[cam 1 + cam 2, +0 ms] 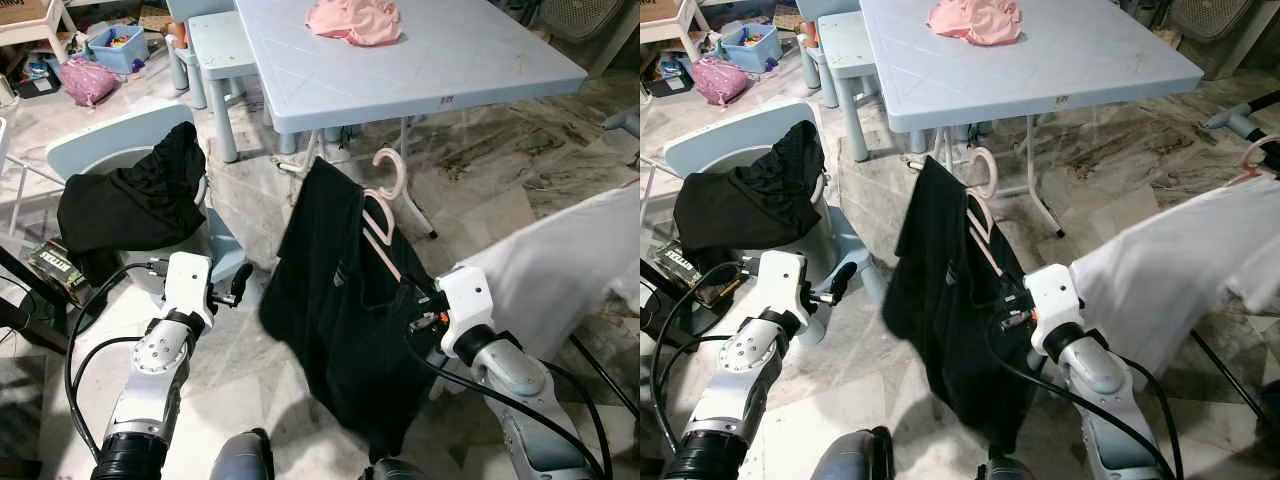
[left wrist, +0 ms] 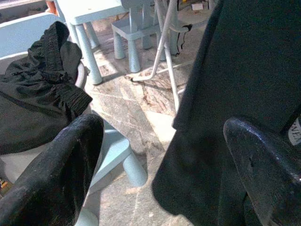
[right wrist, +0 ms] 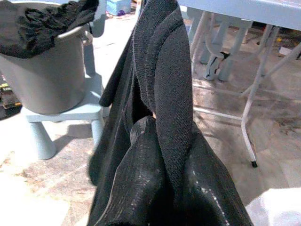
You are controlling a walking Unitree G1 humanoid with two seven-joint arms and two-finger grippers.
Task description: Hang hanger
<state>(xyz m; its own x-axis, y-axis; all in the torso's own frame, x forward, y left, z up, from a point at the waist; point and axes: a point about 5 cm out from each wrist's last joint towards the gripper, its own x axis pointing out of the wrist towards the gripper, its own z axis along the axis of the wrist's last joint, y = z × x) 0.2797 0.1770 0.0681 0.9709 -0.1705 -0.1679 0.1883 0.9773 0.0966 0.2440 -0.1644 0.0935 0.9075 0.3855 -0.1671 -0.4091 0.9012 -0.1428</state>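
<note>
A pink hanger (image 1: 384, 196) carries a black garment (image 1: 335, 330) that droops toward the floor. My right gripper (image 1: 424, 298) is shut on the hanger's arm through the cloth, holding it up in front of the table. In the right wrist view the black fabric (image 3: 164, 94) folds over the fingers (image 3: 136, 183). My left gripper (image 1: 240, 280) hovers open just left of the garment, its fingers (image 2: 56, 174) apart with nothing between them. A white shirt (image 1: 1180, 270) hangs on another pink hanger (image 1: 1258, 152) from a rail (image 1: 1238, 120) at the right.
A light blue table (image 1: 450, 70) with a pink cloth (image 1: 355, 20) stands ahead. A grey bucket (image 1: 120, 160) heaped with black clothes (image 1: 135, 200) sits on a small stool (image 1: 228, 250) at the left. Stools and boxes crowd the far left.
</note>
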